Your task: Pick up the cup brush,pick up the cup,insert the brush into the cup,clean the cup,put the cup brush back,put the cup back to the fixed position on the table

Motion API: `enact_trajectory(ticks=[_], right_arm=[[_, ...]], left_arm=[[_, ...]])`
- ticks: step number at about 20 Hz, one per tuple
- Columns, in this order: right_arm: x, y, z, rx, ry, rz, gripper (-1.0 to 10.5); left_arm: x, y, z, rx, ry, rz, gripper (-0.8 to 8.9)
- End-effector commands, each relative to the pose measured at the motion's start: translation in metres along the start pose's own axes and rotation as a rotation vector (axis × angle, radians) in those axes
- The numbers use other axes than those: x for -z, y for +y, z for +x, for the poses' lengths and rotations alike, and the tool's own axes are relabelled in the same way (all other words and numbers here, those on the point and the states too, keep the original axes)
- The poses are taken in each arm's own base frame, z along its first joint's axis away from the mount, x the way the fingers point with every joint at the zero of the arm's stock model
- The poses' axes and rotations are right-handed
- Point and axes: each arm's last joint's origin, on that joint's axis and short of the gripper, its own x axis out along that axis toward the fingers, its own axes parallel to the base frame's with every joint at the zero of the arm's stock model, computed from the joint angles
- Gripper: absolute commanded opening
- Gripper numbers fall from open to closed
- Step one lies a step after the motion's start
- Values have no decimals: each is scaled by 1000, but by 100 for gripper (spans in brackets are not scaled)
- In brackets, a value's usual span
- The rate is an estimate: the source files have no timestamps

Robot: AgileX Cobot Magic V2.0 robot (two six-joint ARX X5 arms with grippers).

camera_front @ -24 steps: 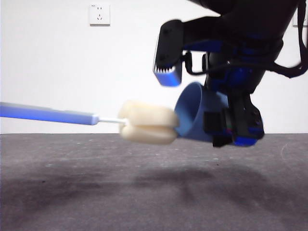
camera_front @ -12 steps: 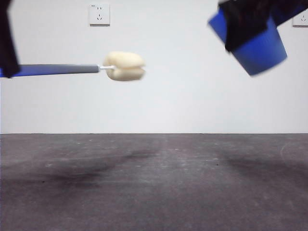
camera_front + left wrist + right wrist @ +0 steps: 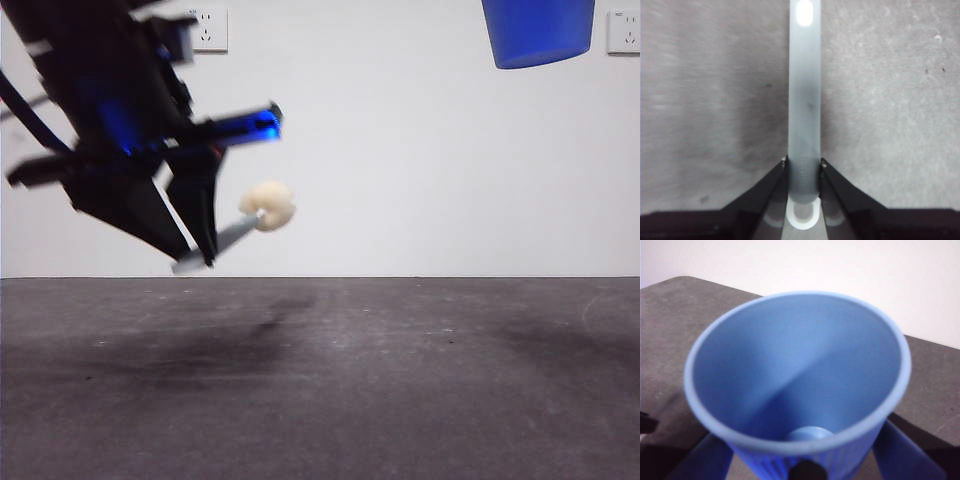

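Observation:
My left gripper (image 3: 196, 252) hangs low at the left of the front view, shut on the cup brush's grey handle (image 3: 228, 238). The brush tilts, with its cream sponge head (image 3: 268, 206) raised to the right, above the table (image 3: 400, 380). In the left wrist view the handle (image 3: 805, 100) runs straight out from between the jaws of this gripper (image 3: 804, 167). The blue cup (image 3: 538, 35) hangs upright at the top right, its upper part cut off by the frame. In the right wrist view my right gripper (image 3: 802, 462) is shut on the cup (image 3: 800, 375), whose open mouth faces the camera.
A white wall stands behind the table, with a socket (image 3: 207, 30) at the upper left and another socket (image 3: 624, 32) at the upper right. Dark grey table surface (image 3: 890, 100) lies below the brush handle.
The left arm has swung down into view, and the brush has gone from level to tilted and lower. The cup has risen and turned upright at the top right.

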Motion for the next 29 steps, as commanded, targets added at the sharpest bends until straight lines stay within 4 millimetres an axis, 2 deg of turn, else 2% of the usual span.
enact_trajectory(ticks=[1,7,15,17,20,25,29], right_arm=[[-2,0,-1,-27,-14,28,-17],[0,1,-1,-29,8,32,-17],[2,1,-1,-30,25,51,-17],[2,1,-1,-29,26,56,-17],[2,1,-1,-29,26,69,-17],[4,4,4,-58,46,102,-17],[5,6,22,-43,50,131,-17]], left_arm=[[4,-3,18,-12,17,-16,-6],[18,-4,57,-61,81,-7,-6],[30,-1,78,-93,157,-41,-4],[31,-1,79,-92,157,-42,30],[32,-1,79,-65,188,-44,383],[33,1,73,-73,229,22,396],[20,1,49,-35,173,62,396]])
